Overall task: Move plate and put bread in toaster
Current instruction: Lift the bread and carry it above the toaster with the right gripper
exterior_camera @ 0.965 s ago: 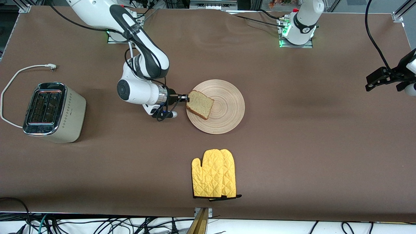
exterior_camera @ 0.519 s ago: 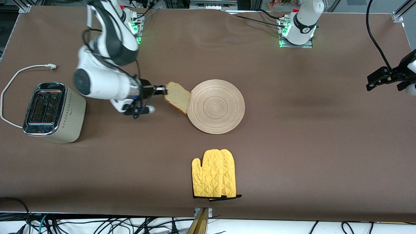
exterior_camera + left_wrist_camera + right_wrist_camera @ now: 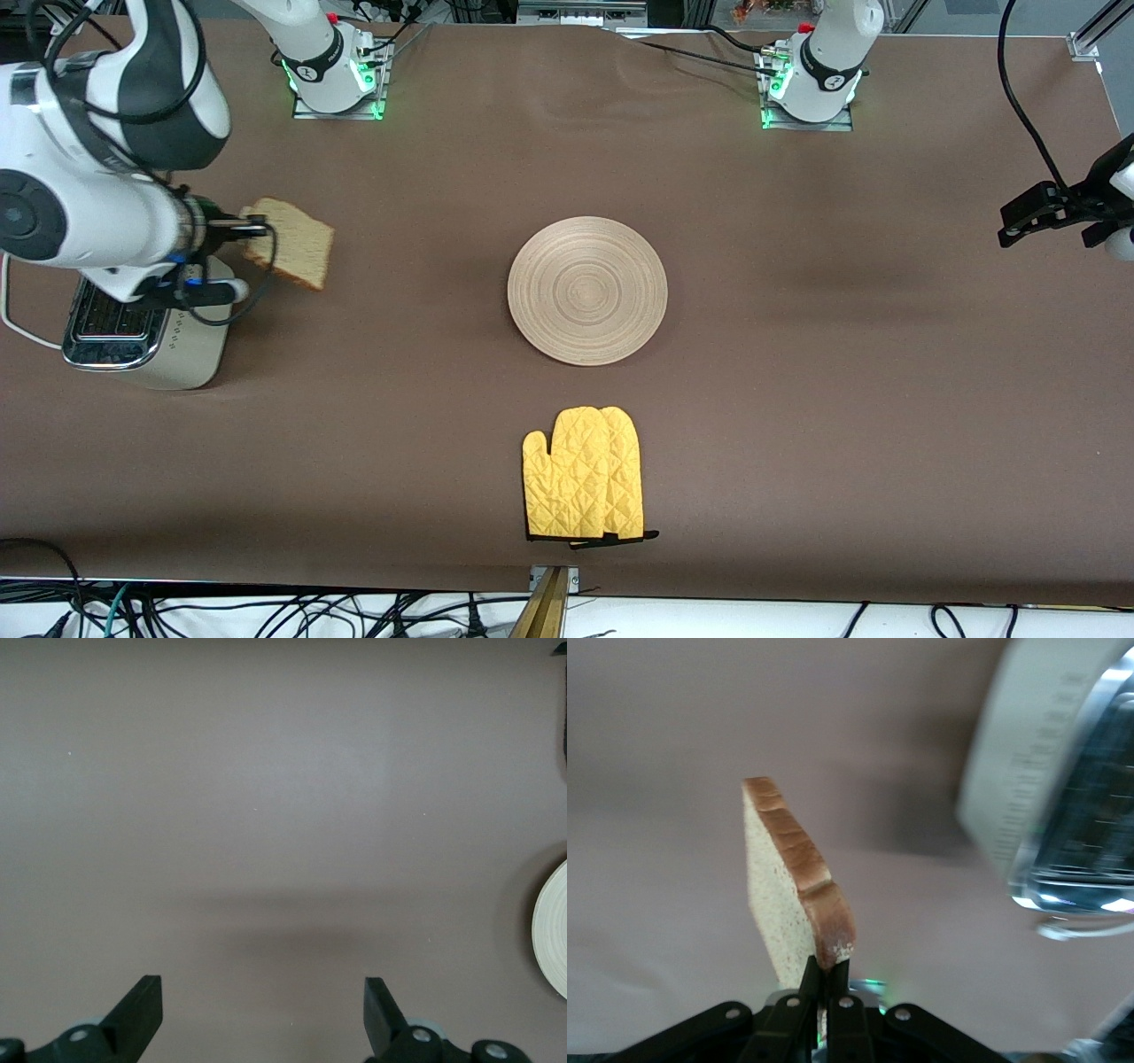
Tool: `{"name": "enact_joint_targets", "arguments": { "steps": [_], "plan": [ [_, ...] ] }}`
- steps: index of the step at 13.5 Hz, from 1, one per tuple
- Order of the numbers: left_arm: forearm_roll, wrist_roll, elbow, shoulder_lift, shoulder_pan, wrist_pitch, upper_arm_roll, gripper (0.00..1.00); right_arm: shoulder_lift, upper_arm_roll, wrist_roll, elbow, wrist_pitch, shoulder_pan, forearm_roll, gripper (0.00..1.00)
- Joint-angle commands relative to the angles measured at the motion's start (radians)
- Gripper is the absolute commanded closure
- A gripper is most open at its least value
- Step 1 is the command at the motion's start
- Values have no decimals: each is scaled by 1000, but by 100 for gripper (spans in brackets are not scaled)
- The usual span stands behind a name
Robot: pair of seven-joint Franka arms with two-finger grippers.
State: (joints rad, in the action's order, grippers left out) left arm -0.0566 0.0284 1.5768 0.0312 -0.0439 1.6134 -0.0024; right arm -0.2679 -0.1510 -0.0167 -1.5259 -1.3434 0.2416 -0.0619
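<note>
Front view is showing the right gripper (image 3: 252,230) pinching one bread slice (image 3: 292,242) by its edge, fingers clenched on the crust. The slice is sticking out sideways from the fingers, toward the plate (image 3: 586,290), hanging over bare surface just beside the toaster (image 3: 142,332) at the right arm's end. The toaster's two slots are lying under the right arm's wrist, not under the slice, so I'd say the bread needs swinging back over them and turning edge-down. One plate is sitting mid-surface, two yellow oven mitts (image 3: 583,473) nearer the camera. The left gripper (image 3: 263,1014) is waiting over bare surface, fingers spread, holding nothing.
</note>
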Motion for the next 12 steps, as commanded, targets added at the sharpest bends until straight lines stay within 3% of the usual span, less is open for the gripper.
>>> {"name": "enact_joint_targets", "arguments": {
  "steps": [1,5,12],
  "plan": [
    [15,27,-9,-5,-8,-15,-4,0,1,-134,-147,27,47,8,-49,100],
    [15,27,-9,-5,-8,-15,-4,0,1,-154,-176,27,43,8,-229,100],
    [15,27,-9,-4,-8,-15,-4,0,-13,-203,-238,27,-52,-17,-305,100]
  ]
}}
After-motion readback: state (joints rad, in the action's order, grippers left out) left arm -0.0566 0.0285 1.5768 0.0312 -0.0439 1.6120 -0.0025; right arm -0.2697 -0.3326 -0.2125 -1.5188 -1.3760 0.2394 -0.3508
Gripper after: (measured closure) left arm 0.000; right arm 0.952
